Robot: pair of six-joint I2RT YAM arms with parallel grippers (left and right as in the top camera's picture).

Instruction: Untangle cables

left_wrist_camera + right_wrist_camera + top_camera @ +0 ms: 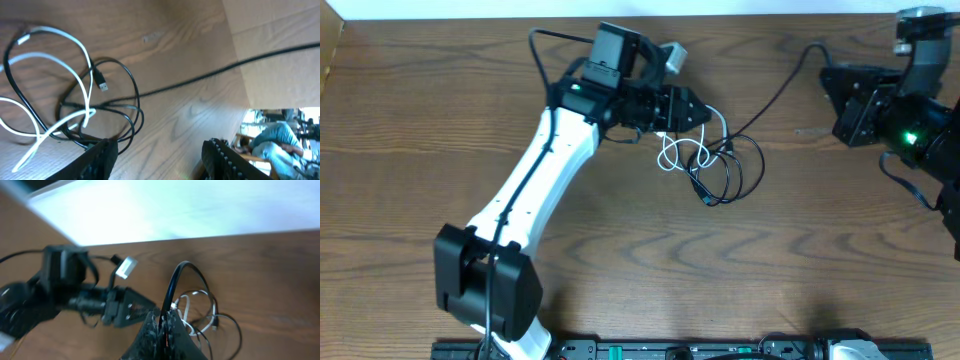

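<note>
A tangle of thin cables lies mid-table: a white cable looped through black cables. My left gripper is open just behind the tangle. In the left wrist view its jaws stand apart over bare wood, with the white loops, the black loops and a small plug end to their left. My right gripper is shut on one black cable, which runs in a slack arc from the tangle to it. The right wrist view shows that cable pinched between the jaws.
The white left arm crosses the table's left half from its black base. A thick arm cable arcs behind the left wrist. A strip of equipment lines the front edge. A cardboard wall borders the table.
</note>
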